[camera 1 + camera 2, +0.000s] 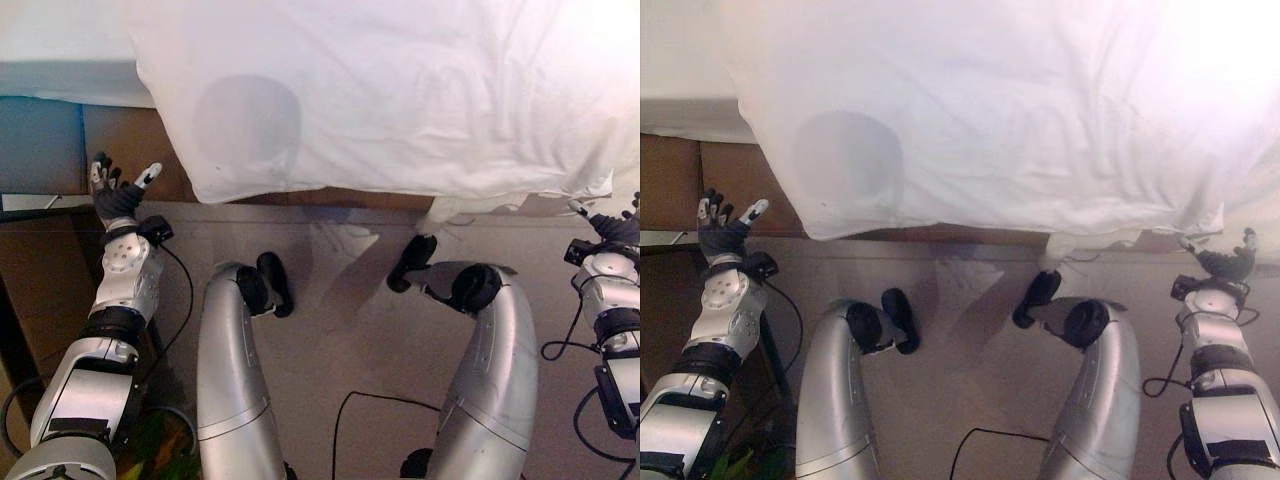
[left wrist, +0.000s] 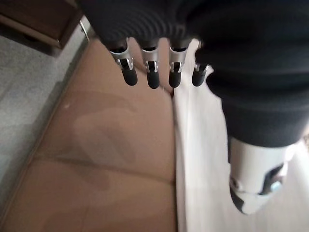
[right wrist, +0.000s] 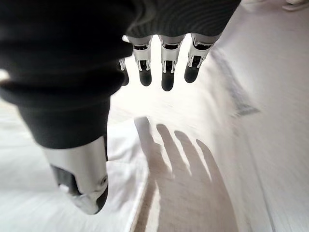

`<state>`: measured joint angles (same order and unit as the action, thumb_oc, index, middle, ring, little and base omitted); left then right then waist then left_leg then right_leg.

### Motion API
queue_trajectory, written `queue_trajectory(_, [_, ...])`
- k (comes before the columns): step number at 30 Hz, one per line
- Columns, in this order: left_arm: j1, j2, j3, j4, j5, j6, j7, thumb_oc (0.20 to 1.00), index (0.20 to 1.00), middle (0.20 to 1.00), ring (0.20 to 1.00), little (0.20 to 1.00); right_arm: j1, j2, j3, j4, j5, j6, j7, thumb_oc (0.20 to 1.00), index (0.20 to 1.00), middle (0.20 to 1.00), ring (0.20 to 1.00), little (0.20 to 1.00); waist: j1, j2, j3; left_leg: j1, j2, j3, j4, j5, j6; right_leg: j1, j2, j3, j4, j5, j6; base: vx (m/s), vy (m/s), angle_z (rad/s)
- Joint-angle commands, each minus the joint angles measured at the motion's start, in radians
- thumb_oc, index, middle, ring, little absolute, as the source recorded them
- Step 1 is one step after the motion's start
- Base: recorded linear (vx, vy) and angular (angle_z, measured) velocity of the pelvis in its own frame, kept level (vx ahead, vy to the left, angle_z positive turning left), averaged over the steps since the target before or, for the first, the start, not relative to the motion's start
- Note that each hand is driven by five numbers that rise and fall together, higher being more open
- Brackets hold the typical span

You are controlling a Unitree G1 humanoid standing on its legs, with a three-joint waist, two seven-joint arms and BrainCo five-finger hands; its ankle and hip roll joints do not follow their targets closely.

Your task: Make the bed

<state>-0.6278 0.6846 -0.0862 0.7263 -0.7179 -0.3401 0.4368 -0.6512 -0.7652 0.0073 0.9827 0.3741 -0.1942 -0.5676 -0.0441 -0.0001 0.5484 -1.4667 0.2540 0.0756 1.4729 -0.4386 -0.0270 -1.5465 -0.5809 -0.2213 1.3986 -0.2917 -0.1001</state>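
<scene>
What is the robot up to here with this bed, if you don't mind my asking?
The robot stands at the edge of a bed, over which a white duvet is spread, its edge hanging past the brown bed frame. The left robot hand is raised beside the frame near the duvet's corner, fingers open and holding nothing. The right robot hand is open too, just below the duvet's other hanging edge. Neither has gripped the cloth yet.

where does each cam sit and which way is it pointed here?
Left and right eye views: head, looking down at the white cloth bed cover hanging over the brown bed frame; both arms show.
Left wrist view: along the open left robot hand toward frame and cover edge.
Right wrist view: along the open right robot hand over white cloth.
Shared: the cover appears in all views.
</scene>
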Motion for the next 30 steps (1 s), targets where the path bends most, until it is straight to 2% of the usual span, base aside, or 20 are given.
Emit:
queue_trajectory(1, [0.038,-0.022,0.059,0.016,0.061,-0.060,0.021,1.000,1.000,1.000,1.000,1.000,0.061,-0.037,-0.040,0.036,-0.042,-0.018,-0.051,1.000,1.000,1.000,1.000,1.000,-0.021,0.015,-0.028,0.078,-0.022,0.053,-0.081,0.025,0.072,0.015,-0.011,0.058,0.012,-0.056,0.067,0.00,0.000,0.00])
queue_trajectory(6, [0.098,-0.079,0.070,-0.001,0.053,-0.066,-0.014,1.000,1.000,1.000,1.000,1.000,0.111,0.019,0.013,0.057,-0.018,-0.021,0.039,1.000,1.000,1.000,1.000,1.000,-0.009,0.013,-0.028,0.140,-0.022,0.060,-0.164,0.036,0.067,0.098,-0.017,0.029,-0.070,-0.033,0.077,-0.05,-0.019,0.01])
queue_trajectory(8, [0.121,-0.100,0.070,-0.008,0.067,-0.067,-0.021,1.000,1.000,1.000,1.000,1.000,0.134,0.052,0.034,0.058,-0.001,-0.028,0.084,1.000,1.000,1.000,1.000,1.000,-0.007,0.011,-0.028,0.178,-0.022,0.066,-0.221,0.057,0.061,0.152,-0.015,0.001,-0.126,-0.016,0.080,-0.11,-0.050,0.02])
queue_trajectory(9, [0.161,-0.132,0.065,-0.011,0.087,-0.069,-0.043,1.000,1.000,1.000,1.000,1.000,0.172,0.104,0.070,0.051,0.030,-0.041,0.156,1.000,1.000,1.000,1.000,1.000,0.000,0.004,-0.028,0.251,-0.022,0.077,-0.302,0.080,0.045,0.246,-0.008,-0.042,-0.203,0.005,0.100,-0.14,-0.079,0.02])
queue_trajectory(11, [0.191,-0.152,0.057,-0.009,0.104,-0.066,-0.060,1.000,1.000,1.000,1.000,1.000,0.194,0.137,0.085,0.048,0.032,-0.046,0.182,1.000,1.000,1.000,1.000,1.000,0.002,0.001,-0.028,0.304,-0.024,0.090,-0.367,0.106,0.041,0.309,-0.004,-0.075,-0.267,0.027,0.105,-0.14,-0.079,0.04])
queue_trajectory(12, [0.244,-0.186,0.041,0.055,0.118,-0.045,-0.136,1.000,1.000,1.000,1.000,1.000,0.236,0.164,0.134,0.082,-0.012,-0.033,0.253,1.000,1.000,1.000,1.000,1.000,0.007,-0.012,-0.028,0.424,-0.030,0.112,-0.473,0.139,0.028,0.439,0.011,-0.119,-0.376,0.069,0.132,-0.09,-0.048,0.11])
queue_trajectory(13, [0.241,-0.186,0.041,0.056,0.117,-0.046,-0.137,1.000,1.000,1.000,1.000,1.000,0.233,0.164,0.133,0.083,-0.012,-0.034,0.254,1.000,1.000,1.000,1.000,1.000,0.006,-0.011,-0.028,0.424,-0.031,0.112,-0.482,0.147,0.030,0.443,0.012,-0.126,-0.386,0.075,0.128,-0.11,-0.089,0.13])
queue_trajectory(14, [0.299,-0.210,0.004,0.129,0.203,-0.039,-0.208,1.000,1.000,1.000,1.000,1.000,0.267,0.184,0.212,0.103,-0.131,-0.015,0.304,1.000,1.000,1.000,1.000,1.000,0.008,-0.028,-0.028,0.576,-0.033,0.140,-0.604,0.185,0.009,0.599,0.043,-0.172,-0.516,0.125,0.154,-0.06,-0.043,0.13])
queue_trajectory(15, [0.296,-0.210,0.004,0.130,0.203,-0.039,-0.208,1.000,1.000,1.000,1.000,1.000,0.264,0.184,0.211,0.104,-0.131,-0.015,0.304,1.000,1.000,1.000,1.000,1.000,0.007,-0.027,-0.028,0.575,-0.034,0.140,-0.613,0.193,0.010,0.602,0.045,-0.178,-0.526,0.131,0.150,-0.03,-0.044,0.10])
queue_trajectory(16, [0.357,-0.267,0.024,0.220,0.201,-0.026,-0.254,1.000,1.000,1.000,1.000,1.000,0.326,0.230,0.171,0.160,-0.102,-0.003,0.341,1.000,1.000,1.000,1.000,1.000,0.017,-0.036,-0.028,0.761,-0.041,0.149,-0.753,0.228,0.001,0.779,0.081,-0.224,-0.651,0.183,0.185,-0.01,-0.006,0.12])
queue_trajectory(17, [0.355,-0.267,0.024,0.220,0.201,-0.026,-0.254,1.000,1.000,1.000,1.000,1.000,0.324,0.231,0.170,0.160,-0.103,-0.003,0.341,1.000,1.000,1.000,1.000,1.000,0.015,-0.035,-0.028,0.761,-0.043,0.148,-0.763,0.238,0.002,0.783,0.083,-0.231,-0.663,0.189,0.182,0.07,-0.007,0.09])
queue_trajectory(18, [0.402,-0.310,0.006,0.308,0.276,-0.005,-0.299,1.000,1.000,1.000,1.000,1.000,0.365,0.268,0.143,0.216,-0.143,0.008,0.358,1.000,1.000,1.000,1.000,1.000,0.027,-0.042,-0.028,0.977,-0.047,0.168,-0.936,0.288,-0.016,0.994,0.121,-0.275,-0.807,0.243,0.215,0.12,-0.019,0.06])
queue_trajectory(19, [0.430,-0.320,0.009,0.320,0.295,0.000,-0.319,1.000,1.000,1.000,1.000,1.000,0.389,0.287,0.141,0.216,-0.170,0.018,0.369,1.000,1.000,1.000,1.000,1.000,0.039,-0.042,-0.028,1.078,-0.052,0.160,-1.013,0.322,-0.023,1.111,0.141,-0.306,-0.886,0.259,0.218,0.19,-0.030,0.01])
queue_trajectory(22, [0.519,-0.350,-0.010,0.359,0.424,0.016,-0.353,1.000,1.000,1.000,1.000,1.000,0.470,0.339,0.105,0.270,-0.200,0.035,0.400,1.000,1.000,1.000,1.000,1.000,0.058,-0.041,-0.119,1.261,-0.058,0.165,-1.207,0.402,-0.060,1.333,0.189,-0.371,-1.064,0.308,0.248,0.19,-0.020,0.04])
queue_trajectory(23, [0.524,-0.350,-0.012,0.357,0.425,0.016,-0.353,1.000,1.000,1.000,1.000,1.000,0.476,0.339,0.105,0.269,-0.201,0.035,0.400,1.000,1.000,1.000,1.000,1.000,0.058,-0.040,-0.119,1.272,-0.058,0.165,-1.219,0.409,-0.061,1.345,0.194,-0.376,-1.075,0.313,0.249,0.21,0.037,0.15])
queue_trajectory(24, [0.580,-0.355,-0.022,0.384,0.531,0.017,-0.349,1.000,1.000,1.000,1.000,1.000,0.528,0.381,0.096,0.296,-0.220,0.046,0.411,1.000,1.000,1.000,1.000,1.000,0.075,-0.035,-0.192,1.349,-0.060,0.165,-1.310,0.449,-0.081,1.427,0.222,-0.398,-1.149,0.335,0.268,0.16,0.021,0.16])
queue_trajectory(26, [0.605,-0.360,-0.018,0.436,0.614,0.033,-0.351,1.000,1.000,1.000,1.000,1.000,0.559,0.421,0.121,0.328,-0.268,0.060,0.433,1.000,1.000,1.000,1.000,1.000,0.095,-0.041,-0.274,1.419,-0.059,0.163,-1.391,0.504,-0.103,1.514,0.261,-0.419,-1.248,0.367,0.287,0.12,0.004,0.03])
queue_trajectory(27, [0.608,-0.360,-0.018,0.436,0.615,0.032,-0.351,1.000,1.000,1.000,1.000,1.000,0.561,0.422,0.122,0.328,-0.269,0.059,0.433,1.000,1.000,1.000,1.000,1.000,0.095,-0.041,-0.275,1.424,-0.058,0.163,-1.398,0.508,-0.104,1.519,0.265,-0.421,-1.256,0.371,0.287,0.02,0.020,-0.05])
queue_trajectory(29, [0.634,-0.366,-0.032,0.451,0.706,0.024,-0.352,1.000,1.000,1.000,1.000,1.000,0.579,0.448,0.111,0.336,-0.274,0.065,0.439,1.000,1.000,1.000,1.000,1.000,0.107,-0.036,-0.366,1.488,-0.054,0.174,-1.453,0.527,-0.123,1.593,0.290,-0.437,-1.348,0.393,0.305,-0.02,0.050,-0.05])
queue_trajectory(30, [0.635,-0.367,-0.033,0.451,0.708,0.024,-0.350,1.000,1.000,1.000,1.000,1.000,0.581,0.448,0.111,0.336,-0.274,0.065,0.439,1.000,1.000,1.000,1.000,1.000,0.108,-0.035,-0.367,1.491,-0.054,0.175,-1.456,0.529,-0.123,1.596,0.292,-0.437,-1.352,0.396,0.305,-0.03,0.057,-0.11])
